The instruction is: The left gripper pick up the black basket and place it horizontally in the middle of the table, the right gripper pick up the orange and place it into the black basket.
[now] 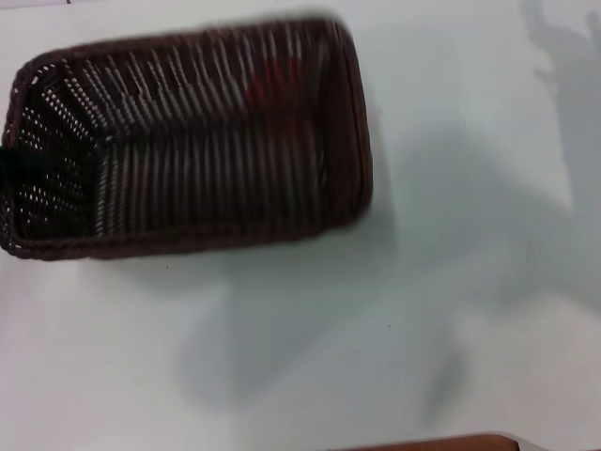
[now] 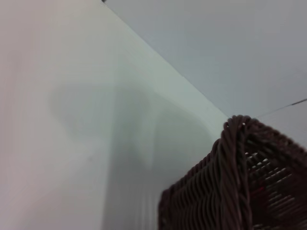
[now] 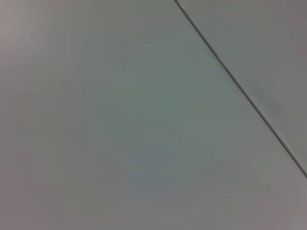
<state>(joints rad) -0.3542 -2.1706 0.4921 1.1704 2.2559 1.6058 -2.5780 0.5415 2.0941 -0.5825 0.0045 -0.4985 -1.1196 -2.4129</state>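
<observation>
Wicker black basket hangs tilted over the table, left gripper opening at its end, veiling the orange.

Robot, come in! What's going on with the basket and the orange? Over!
Left gripper at dark woven wicker basket's left end. Orange-red patch shows through its weave. Right gripper unseen. White table.

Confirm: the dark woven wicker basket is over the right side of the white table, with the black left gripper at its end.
No. The head view shows the dark woven wicker basket over the table's left side, not the right; the left gripper is at its end.
</observation>
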